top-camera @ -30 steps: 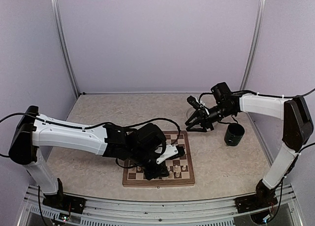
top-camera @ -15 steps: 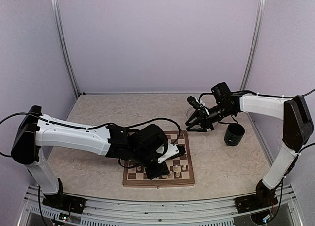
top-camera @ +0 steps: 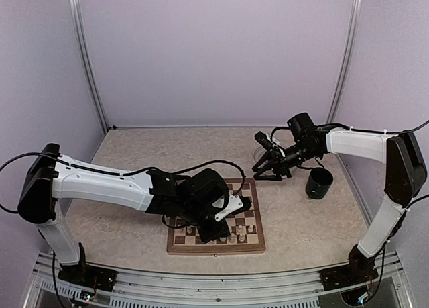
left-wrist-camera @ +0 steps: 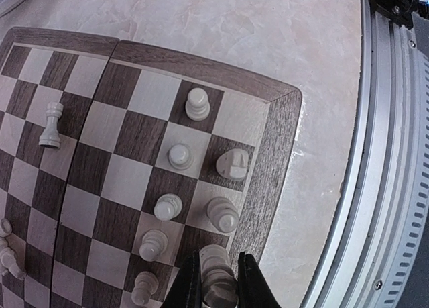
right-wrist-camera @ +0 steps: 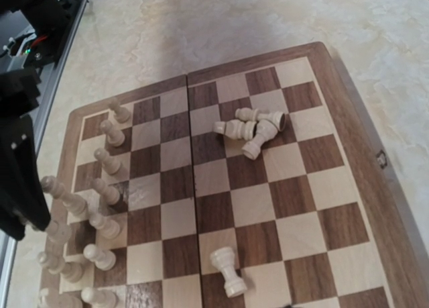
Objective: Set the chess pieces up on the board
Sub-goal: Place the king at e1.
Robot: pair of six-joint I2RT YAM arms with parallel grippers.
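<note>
The left tool [left-wrist-camera: 219, 266] clamps a rounded pale chess piece [left-wrist-camera: 218, 291] on the checked wooden board [left-wrist-camera: 125, 137]. The right tool [top-camera: 268, 169] hangs with jaws apart, empty.

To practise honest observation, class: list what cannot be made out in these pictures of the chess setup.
Top external: the left arm covers the middle of the board, hiding whatever stands there.
Left wrist: the held piece in the left tool is cut off by the bottom edge; type unclear.
Right wrist: the left arm hides part of the board's left side.
</note>
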